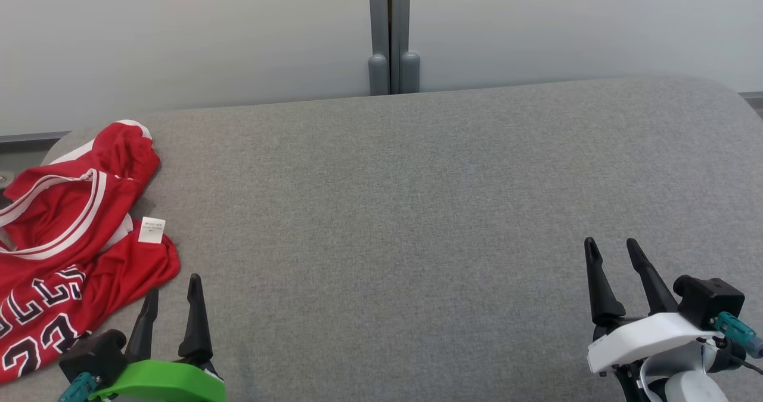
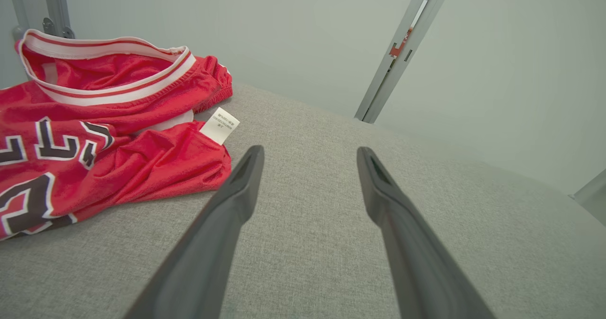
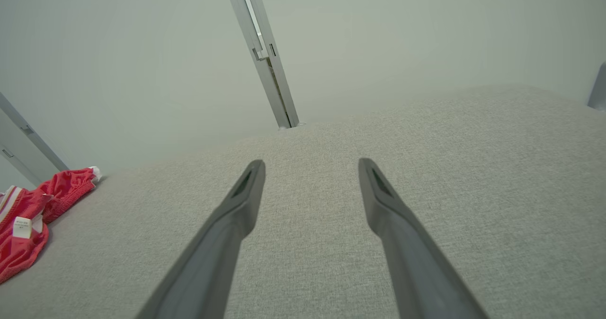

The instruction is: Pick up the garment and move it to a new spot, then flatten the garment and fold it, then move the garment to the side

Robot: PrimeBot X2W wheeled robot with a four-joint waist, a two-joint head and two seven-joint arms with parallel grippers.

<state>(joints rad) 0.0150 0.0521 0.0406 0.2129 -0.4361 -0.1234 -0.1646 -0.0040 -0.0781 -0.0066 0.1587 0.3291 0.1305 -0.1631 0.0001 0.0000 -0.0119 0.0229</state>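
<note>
head view: crumpled red garment (image 1: 65, 229) lies at the left edge of the grey pad (image 1: 387, 211), not yet picked up. left gripper (image 1: 173, 285) hovers just near of it, jaws spread and empty, apparently placed for the first grasp; right gripper (image 1: 611, 242), equally spread and empty, sits well apart at the near right.
left wrist view: fingers aim just right of the garment's hem, near its white tag (image 2: 219, 126).
right wrist view: bare pad ahead, likely the new spot.
</note>
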